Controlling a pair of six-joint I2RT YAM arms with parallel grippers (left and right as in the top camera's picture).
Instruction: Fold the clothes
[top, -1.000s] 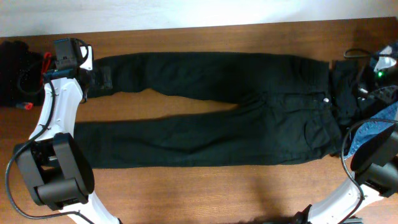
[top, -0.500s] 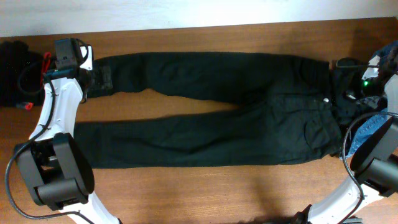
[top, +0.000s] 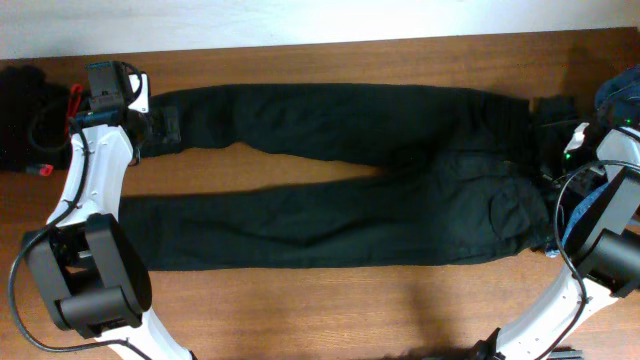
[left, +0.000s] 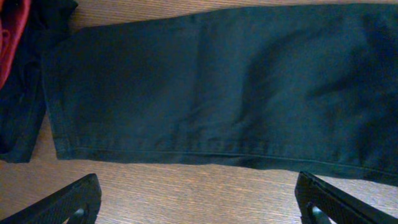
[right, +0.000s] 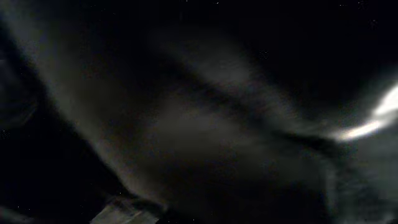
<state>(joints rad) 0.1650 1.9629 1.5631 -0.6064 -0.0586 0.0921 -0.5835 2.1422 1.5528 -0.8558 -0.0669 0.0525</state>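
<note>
Long black jeans (top: 330, 190) lie flat across the wooden table, legs pointing left and waist at the right. My left gripper (top: 172, 128) hovers at the hem of the far leg. In the left wrist view that hem (left: 205, 87) fills the top, and the left gripper (left: 196, 190) stands open over bare wood just short of it. My right gripper (top: 548, 148) sits over the waistband, shut. The right wrist view shows only dark, blurred fabric (right: 199, 112) pressed close, so I cannot tell whether cloth is pinched.
A black bundle (top: 20, 115) with a red item (top: 74, 96) lies at the far left edge. Blue denim (top: 600, 200) is heaped at the right edge under the right arm. A white wall runs behind the table's back edge.
The right arm has swung left and down over the waistband, and the silver waist button is now covered. The left arm has not moved, but the jeans have shifted and creased at the waist.
</note>
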